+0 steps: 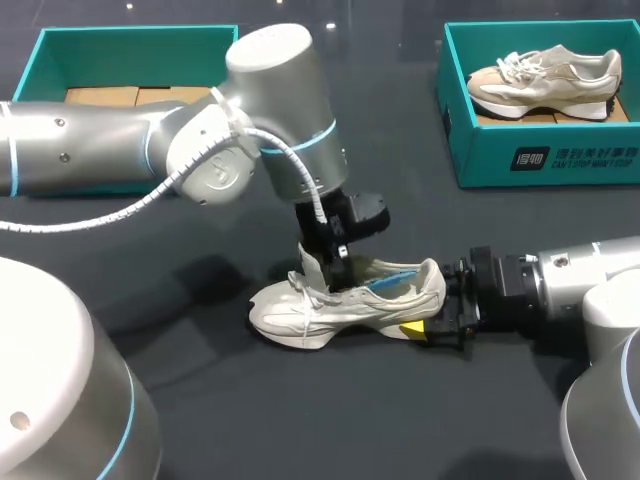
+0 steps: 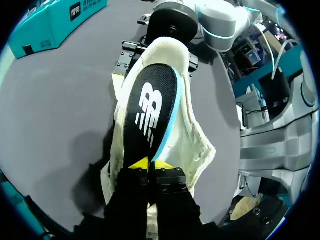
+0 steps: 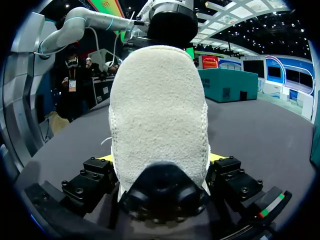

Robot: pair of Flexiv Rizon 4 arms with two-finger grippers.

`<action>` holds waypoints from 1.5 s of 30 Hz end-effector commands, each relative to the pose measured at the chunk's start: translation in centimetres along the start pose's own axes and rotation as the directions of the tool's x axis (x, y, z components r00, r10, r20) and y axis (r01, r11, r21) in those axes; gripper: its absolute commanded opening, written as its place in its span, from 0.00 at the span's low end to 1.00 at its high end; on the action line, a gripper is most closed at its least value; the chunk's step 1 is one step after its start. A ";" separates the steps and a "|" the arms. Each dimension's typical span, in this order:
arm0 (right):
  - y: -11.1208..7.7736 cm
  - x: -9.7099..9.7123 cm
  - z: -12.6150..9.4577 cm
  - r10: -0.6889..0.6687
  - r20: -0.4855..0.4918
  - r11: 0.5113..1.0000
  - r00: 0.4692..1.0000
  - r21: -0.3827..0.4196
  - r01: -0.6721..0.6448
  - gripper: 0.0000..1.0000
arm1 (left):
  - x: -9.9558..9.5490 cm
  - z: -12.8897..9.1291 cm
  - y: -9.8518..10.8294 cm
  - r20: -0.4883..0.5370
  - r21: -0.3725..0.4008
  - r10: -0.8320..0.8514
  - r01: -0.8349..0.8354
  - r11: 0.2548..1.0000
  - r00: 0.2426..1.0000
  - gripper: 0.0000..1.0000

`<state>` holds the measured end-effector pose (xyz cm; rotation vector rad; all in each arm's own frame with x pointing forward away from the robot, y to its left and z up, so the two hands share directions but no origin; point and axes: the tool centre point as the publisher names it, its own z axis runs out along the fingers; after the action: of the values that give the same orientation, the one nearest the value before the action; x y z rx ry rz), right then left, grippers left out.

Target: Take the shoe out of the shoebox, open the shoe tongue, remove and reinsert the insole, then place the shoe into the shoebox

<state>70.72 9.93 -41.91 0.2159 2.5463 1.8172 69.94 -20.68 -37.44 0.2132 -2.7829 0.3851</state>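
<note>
From above, the shoe (image 1: 345,300) stands on its sole in the lower middle of the frame, out on the table (image 1: 150,300) and well apart from both boxes. One shoebox (image 1: 130,50) sits at upper left; the other box (image 1: 540,155), at upper right, holds a second shoe (image 1: 545,80). The left gripper (image 1: 335,262) dips into the shoe's opening beside the raised tongue (image 1: 312,265). The right gripper (image 1: 440,318) is at the heel.

From the left wrist, the yellow tips are drawn together on the near end of the black insole (image 2: 150,110), which lies along the inside of the shoe.

From the right wrist, the fingers (image 3: 102,172) flank the heel – clamped on it from both sides.

So the shoe is out and the tongue opened. The insole step is in hand (pulling out or pushing back, I cannot tell) – boxing the shoe remains.
</note>
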 end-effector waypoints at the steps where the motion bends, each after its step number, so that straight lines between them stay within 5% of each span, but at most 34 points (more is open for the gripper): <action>1: -0.1 -0.2 0.0 0.001 0.000 1.000 1.000 0.006 -0.001 0.00 | -1.1 -0.6 1.2 -0.034 0.087 0.006 -0.003 0.996 0.999 0.00; 24: -0.1 -0.2 0.0 0.001 0.000 1.000 1.000 0.006 -0.001 0.00 | 0.4 -3.2 -2.6 0.071 0.117 0.130 -0.138 0.983 0.989 0.00; 38: -0.1 -0.2 0.0 0.001 0.000 1.000 1.000 0.006 -0.001 0.00 | 1.0 -4.4 -1.6 0.084 0.171 0.103 -0.116 0.978 0.991 0.00; 45: -0.1 -0.2 0.0 0.001 0.000 1.000 1.000 0.006 -0.001 0.00 | 1.5 -5.4 -3.9 0.150 0.178 0.106 -0.132 0.975 0.983 0.00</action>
<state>70.84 9.76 -41.90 0.2168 2.5473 1.8151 71.32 -22.33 -31.88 0.1100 -2.8785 0.7054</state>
